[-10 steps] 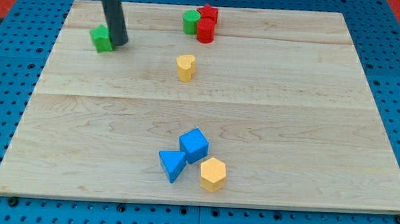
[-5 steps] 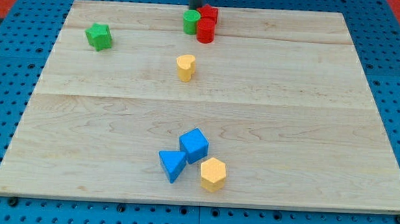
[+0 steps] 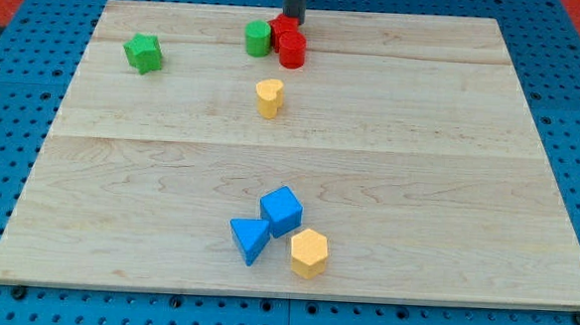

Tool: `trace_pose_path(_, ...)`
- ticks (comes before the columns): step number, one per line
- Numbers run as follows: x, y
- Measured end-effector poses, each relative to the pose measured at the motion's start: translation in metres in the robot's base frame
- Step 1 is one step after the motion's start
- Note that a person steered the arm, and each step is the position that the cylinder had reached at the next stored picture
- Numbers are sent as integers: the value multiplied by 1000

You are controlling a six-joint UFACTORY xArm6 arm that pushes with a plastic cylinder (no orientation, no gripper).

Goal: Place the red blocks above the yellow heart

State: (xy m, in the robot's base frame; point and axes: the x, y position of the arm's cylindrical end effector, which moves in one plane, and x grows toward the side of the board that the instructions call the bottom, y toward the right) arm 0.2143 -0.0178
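Two red blocks sit together near the board's top edge: a red cylinder in front and another red block behind it, shape unclear. The yellow heart lies just below them, slightly to the view's left. My tip is at the top edge, touching the upper right of the rear red block. A green cylinder stands right beside the red blocks on the view's left.
A green star lies at the upper left. A blue cube, a blue triangular block and a yellow hexagon cluster near the bottom middle of the wooden board.
My tip went from beside the green star to the top edge behind the red blocks. The red blocks and green cylinder slid a little toward the view's left.
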Motion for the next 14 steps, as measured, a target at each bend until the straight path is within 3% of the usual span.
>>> trace_pose_path(4,51,51)
trace_pose_path(7,80,8)
trace_pose_path(9,48,14)
trace_pose_path(10,10,15)
trace_pose_path(11,-4,44)
trace_pose_path(12,-5,14)
trace_pose_path(13,-5,-52)
trace_pose_path(14,13,-52)
